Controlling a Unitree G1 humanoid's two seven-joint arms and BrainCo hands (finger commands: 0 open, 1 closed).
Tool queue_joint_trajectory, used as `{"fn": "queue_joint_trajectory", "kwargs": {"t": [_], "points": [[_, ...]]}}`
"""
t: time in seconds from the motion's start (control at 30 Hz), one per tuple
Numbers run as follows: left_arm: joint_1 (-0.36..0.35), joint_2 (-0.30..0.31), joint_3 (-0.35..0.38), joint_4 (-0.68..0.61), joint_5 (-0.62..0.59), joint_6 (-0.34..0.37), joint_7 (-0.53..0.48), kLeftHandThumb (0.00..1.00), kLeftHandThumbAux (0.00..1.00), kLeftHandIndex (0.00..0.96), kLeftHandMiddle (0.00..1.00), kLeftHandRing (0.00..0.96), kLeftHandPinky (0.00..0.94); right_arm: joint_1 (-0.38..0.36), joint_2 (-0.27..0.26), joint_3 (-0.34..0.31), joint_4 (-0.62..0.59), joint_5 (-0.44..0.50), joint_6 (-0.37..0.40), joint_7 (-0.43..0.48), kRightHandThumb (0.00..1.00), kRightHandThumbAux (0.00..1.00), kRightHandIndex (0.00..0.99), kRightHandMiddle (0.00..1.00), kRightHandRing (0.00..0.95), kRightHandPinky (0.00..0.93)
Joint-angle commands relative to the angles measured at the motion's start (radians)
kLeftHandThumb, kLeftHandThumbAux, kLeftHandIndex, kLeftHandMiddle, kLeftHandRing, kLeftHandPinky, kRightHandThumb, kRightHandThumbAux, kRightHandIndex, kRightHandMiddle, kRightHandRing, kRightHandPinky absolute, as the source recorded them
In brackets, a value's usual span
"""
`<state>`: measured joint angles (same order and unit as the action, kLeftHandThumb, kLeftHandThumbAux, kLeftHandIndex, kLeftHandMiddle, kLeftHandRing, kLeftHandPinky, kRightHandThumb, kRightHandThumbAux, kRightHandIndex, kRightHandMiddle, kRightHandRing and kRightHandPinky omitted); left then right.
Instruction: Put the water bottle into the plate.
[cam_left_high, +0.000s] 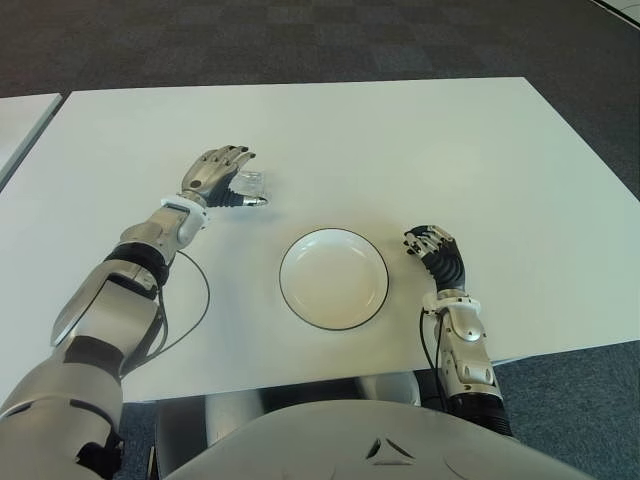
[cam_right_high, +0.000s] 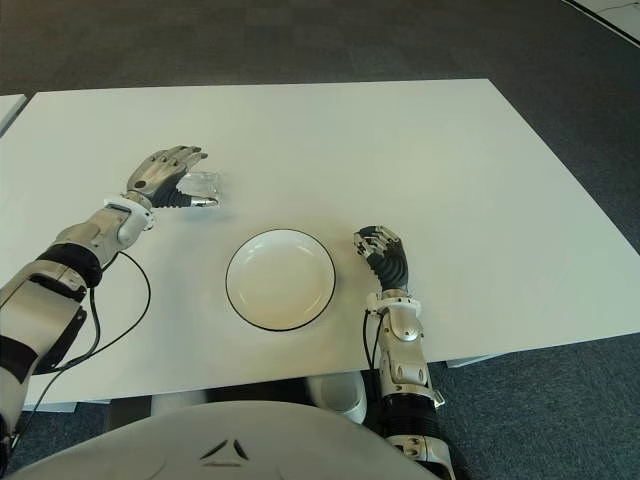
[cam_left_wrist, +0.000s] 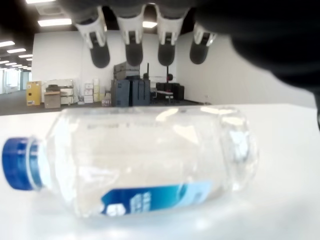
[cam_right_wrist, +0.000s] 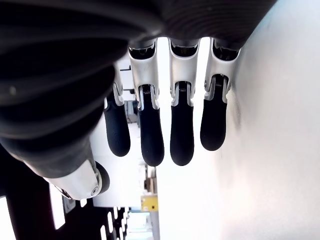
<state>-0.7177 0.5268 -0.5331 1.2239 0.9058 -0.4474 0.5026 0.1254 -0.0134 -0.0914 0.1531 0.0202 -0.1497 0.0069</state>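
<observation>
The water bottle (cam_left_wrist: 135, 162) lies on its side on the white table (cam_left_high: 420, 150), blue cap (cam_left_wrist: 17, 163) and all. The left hand (cam_left_high: 218, 176) hovers over it with its fingers (cam_left_wrist: 134, 47) spread and not holding it. The empty plate (cam_left_high: 333, 278) sits nearby. Just right of the plate is the right hand (cam_left_high: 434, 251), fingers loose and holding nothing.

No legible text anywhere, the water bottle's (cam_left_wrist: 150, 165) blue label (cam_left_wrist: 155, 196) too blurred to read.
</observation>
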Motion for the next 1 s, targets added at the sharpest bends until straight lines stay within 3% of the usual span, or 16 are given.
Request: {"fn": "queue_joint_trajectory", "kwargs": {"t": [0.03,0.4,1.0], "points": [[-0.027,-0.027,-0.059,0.061,0.033,0.016,0.009,0.579,0.246,0.0,0.0,0.0,0.0,0.021,0.001,-0.001,0.02,0.005,0.032,-0.003,0.71,0.735,0.421,0.464,0.469,0.481],[-0.031,-0.043,-0.108,0.111,0.019,0.051,-0.044,0.561,0.225,0.0,0.0,0.0,0.0,0.021,0.001,-0.004,0.025,0.011,0.023,0.0,0.709,0.734,0.422,0.462,0.466,0.484],[-0.003,-0.066,-0.09,0.14,-0.07,0.157,-0.204,0.599,0.249,0.0,0.0,0.0,0.0,0.031,-0.001,-0.007,0.02,0.006,0.015,-0.005,0.708,0.735,0.421,0.461,0.465,0.478]]}}
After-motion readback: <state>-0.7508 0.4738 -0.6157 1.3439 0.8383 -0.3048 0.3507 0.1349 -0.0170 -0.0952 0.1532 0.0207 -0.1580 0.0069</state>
